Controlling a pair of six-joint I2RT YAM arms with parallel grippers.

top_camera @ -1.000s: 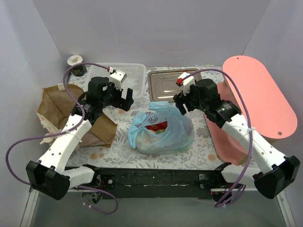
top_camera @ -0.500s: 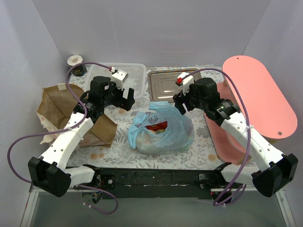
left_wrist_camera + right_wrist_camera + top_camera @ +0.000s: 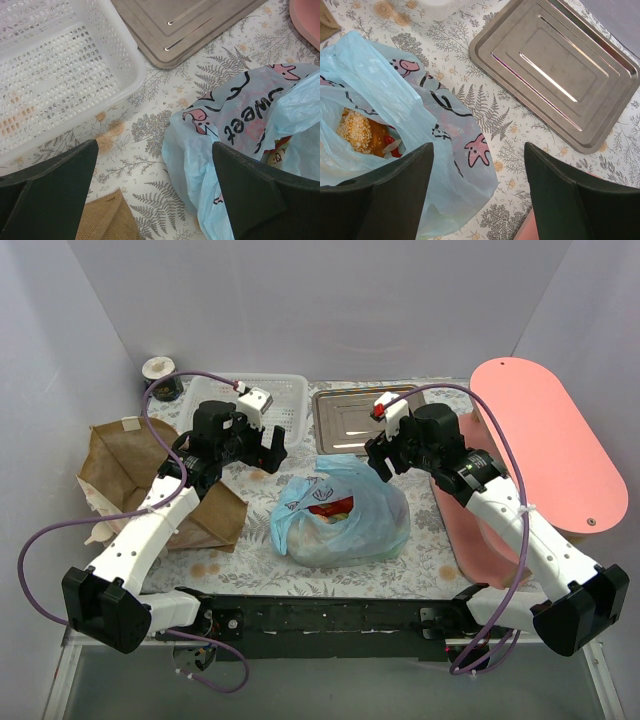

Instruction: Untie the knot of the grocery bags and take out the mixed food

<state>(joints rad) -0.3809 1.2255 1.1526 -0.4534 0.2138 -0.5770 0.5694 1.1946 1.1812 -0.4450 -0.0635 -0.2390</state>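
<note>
Near the middle of the surface the blue plastic bag sits with its mouth loose and orange and red food showing inside; the brown paper bag lies at the left edge. Our left claw and right claw hover over the blue bag's far side, both wide and empty, placed, we judge, to part its opening. A basket and a tray lie along the far edge.

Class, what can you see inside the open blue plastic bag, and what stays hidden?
In the blue bag, a red item and an orange crumbly piece show at the mouth. The plastic covers whatever lies deeper.
</note>
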